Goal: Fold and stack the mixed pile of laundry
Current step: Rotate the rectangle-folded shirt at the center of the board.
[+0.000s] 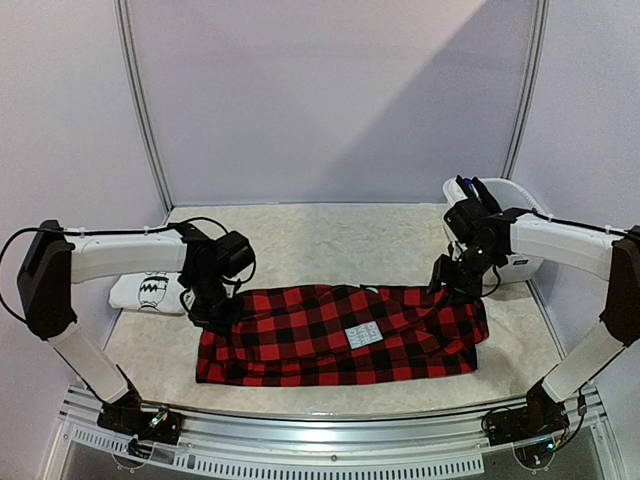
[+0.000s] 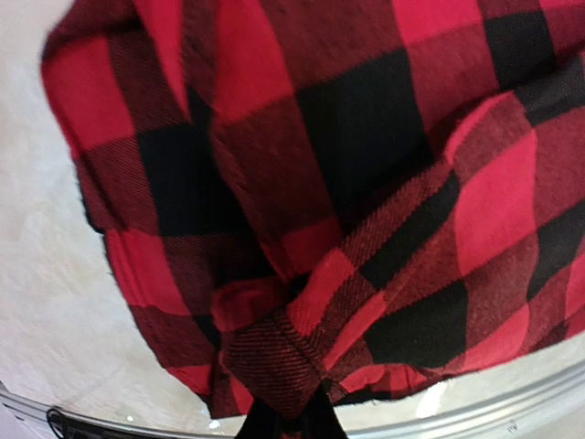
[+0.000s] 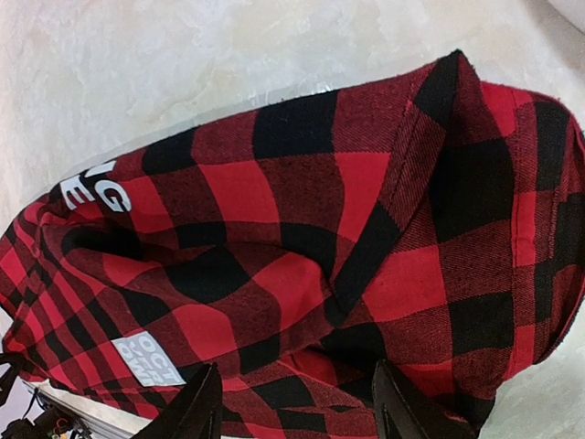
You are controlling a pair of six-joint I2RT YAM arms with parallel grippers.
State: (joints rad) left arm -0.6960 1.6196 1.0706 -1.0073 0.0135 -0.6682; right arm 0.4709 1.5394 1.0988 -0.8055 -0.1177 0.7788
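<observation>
While the left gripper (image 2: 288, 421) clamps twilled red-black plaid (image 1: 290, 345), the right gripper (image 3: 294, 389) gapes.

Lab booth: white panel walls (image 1: 330, 100)

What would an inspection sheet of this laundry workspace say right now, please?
Surface: pale mottled tabletop, no spills seen.
Job's things: red-black plaid garment spread at centre; white T-shirt at left.
Clutter: white tub at right rear, dark items inside.
Grippers: left gripper shut on the plaid's left corner; right gripper open at its right corner.
Cables: black cables loop along both arms.
Surroundings: pale wall panels; metal rail at near edge.
</observation>
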